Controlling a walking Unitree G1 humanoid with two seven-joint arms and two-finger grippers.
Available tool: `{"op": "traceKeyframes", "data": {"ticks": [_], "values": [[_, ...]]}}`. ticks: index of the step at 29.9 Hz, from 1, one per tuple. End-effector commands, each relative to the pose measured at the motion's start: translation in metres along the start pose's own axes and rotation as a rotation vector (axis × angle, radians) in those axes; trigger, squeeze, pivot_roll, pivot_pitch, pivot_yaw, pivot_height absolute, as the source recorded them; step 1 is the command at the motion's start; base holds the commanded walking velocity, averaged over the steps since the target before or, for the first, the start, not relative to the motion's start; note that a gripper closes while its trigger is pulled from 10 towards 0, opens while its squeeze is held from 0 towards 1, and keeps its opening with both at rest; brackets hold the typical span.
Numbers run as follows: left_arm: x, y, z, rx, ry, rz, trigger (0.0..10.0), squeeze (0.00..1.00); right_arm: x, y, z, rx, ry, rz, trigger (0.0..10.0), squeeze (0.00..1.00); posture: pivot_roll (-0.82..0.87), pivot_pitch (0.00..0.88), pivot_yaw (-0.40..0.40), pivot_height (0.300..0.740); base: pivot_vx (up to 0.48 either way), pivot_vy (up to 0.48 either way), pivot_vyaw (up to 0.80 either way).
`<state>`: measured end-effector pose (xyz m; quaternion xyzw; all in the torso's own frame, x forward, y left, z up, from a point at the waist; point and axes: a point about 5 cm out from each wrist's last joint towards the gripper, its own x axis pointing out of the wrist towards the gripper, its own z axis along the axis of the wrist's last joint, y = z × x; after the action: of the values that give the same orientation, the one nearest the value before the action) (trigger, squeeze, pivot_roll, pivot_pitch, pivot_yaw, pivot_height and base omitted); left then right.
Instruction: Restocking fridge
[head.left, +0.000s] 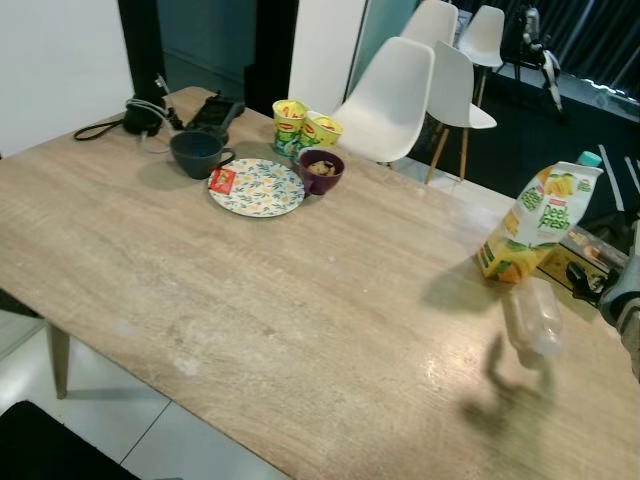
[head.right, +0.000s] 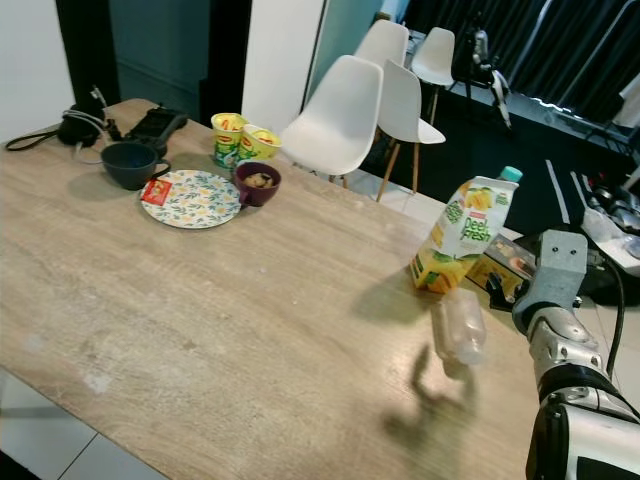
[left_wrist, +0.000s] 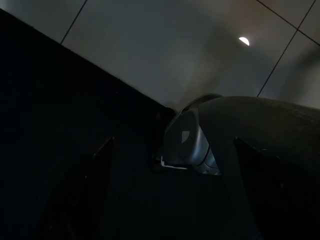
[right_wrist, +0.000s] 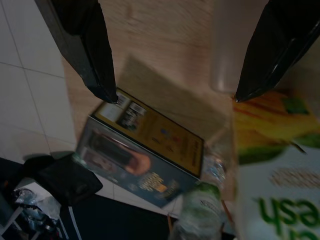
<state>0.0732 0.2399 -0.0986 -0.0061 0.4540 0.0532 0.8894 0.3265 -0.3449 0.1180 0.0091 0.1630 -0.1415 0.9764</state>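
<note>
A yellow-green juice carton (head.left: 540, 222) stands upright near the table's right edge. Just in front of it is a clear plastic bottle (head.right: 458, 325), blurred, with its shadow on the wood below; I cannot tell whether it rests on the table. My right arm (head.right: 560, 300) reaches in from beyond the right edge. In the right wrist view my right gripper (right_wrist: 174, 97) is open, with the bottle (right_wrist: 229, 50) close to one finger and the carton (right_wrist: 272, 165) beside it. My left gripper (left_wrist: 172, 142) hangs idle in the dark over floor tiles, its fingers apart.
At the far end of the wooden table (head.left: 250, 300) are a floral plate (head.left: 256, 187), a dark mug (head.left: 197, 153), a purple bowl (head.left: 321, 169) and two noodle cups (head.left: 303, 127). White chairs (head.left: 390, 100) stand behind. A printed box (right_wrist: 145, 150) lies on the table by its right edge.
</note>
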Motion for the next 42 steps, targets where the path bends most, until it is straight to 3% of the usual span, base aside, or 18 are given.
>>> {"op": "traceKeyframes", "data": {"ticks": [1,4,9,19,33,42], "values": [[-0.001,-0.03,-0.014,0.017,0.065,-0.137,10.0,0.0,-0.004,-0.009,-0.008,-0.014,0.05,0.002,10.0,0.0,0.27,0.0,-0.233,0.74,0.0,0.0,0.0],[-0.001,-0.03,-0.014,0.018,0.065,-0.138,10.0,0.0,-0.005,-0.012,-0.011,-0.006,0.072,0.01,10.0,0.0,0.27,0.0,-0.234,0.74,0.0,0.0,0.0],[-0.001,-0.03,-0.015,0.021,0.073,-0.141,10.0,0.0,-0.013,-0.024,-0.03,-0.033,0.196,0.045,10.0,0.0,0.26,0.0,-0.233,0.74,0.0,0.0,0.0],[0.0,-0.029,-0.013,0.025,0.075,-0.144,10.0,0.0,-0.021,-0.019,-0.058,0.007,0.34,0.145,10.0,0.0,0.25,0.0,-0.222,0.74,0.0,0.0,0.0],[0.003,-0.029,-0.008,0.032,0.07,-0.149,10.0,0.0,-0.021,-0.012,-0.057,0.049,0.34,0.245,10.0,0.0,0.25,0.0,-0.217,0.74,0.0,0.0,0.0],[0.005,-0.03,-0.005,0.038,0.077,-0.156,10.0,0.0,-0.014,-0.001,-0.039,0.088,0.281,0.284,10.0,0.0,0.24,0.0,-0.209,0.74,0.0,0.0,0.0]]}}
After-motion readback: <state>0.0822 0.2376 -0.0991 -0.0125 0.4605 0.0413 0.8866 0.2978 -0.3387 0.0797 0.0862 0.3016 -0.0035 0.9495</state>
